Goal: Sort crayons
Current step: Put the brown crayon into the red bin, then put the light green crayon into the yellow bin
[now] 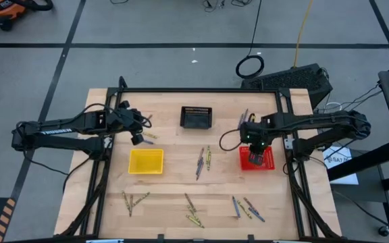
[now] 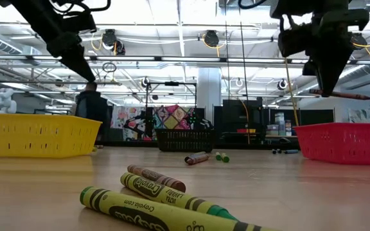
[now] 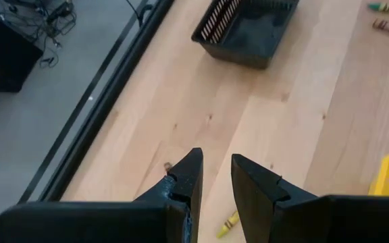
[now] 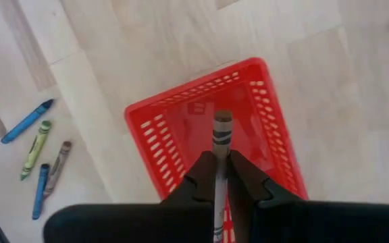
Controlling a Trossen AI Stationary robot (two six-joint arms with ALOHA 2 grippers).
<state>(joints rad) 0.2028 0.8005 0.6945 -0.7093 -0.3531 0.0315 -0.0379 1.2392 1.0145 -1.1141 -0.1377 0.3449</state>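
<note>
My right gripper (image 4: 221, 177) is shut on a brown-red crayon (image 4: 221, 129) above the red basket (image 1: 267, 162), which stands at the table's right. In the low view the crayon (image 2: 349, 95) shows nearly level above the basket (image 2: 345, 142). My left gripper (image 3: 216, 181) is open and empty above the bare table behind the yellow basket (image 1: 146, 162), with a yellow crayon (image 3: 227, 224) lying below it. Many crayons lie on the table: a group at the middle (image 1: 203, 160) and groups along the near edge (image 1: 193, 210). My right gripper pinches the crayon's shaft (image 4: 219, 154) between its two fingertips (image 4: 201, 181), coming from above. The wrapped end (image 4: 222, 125) sticks out past the fingers. The crayon is lifted clear, nearly level, over the inside of the red basket.
A black basket (image 1: 196, 117) stands at the far middle. More crayons lie near the far edge (image 1: 244, 116), at the near left (image 1: 131, 200) and at the near right (image 1: 247, 208). The table's frame rails (image 1: 201, 90) run along its edges.
</note>
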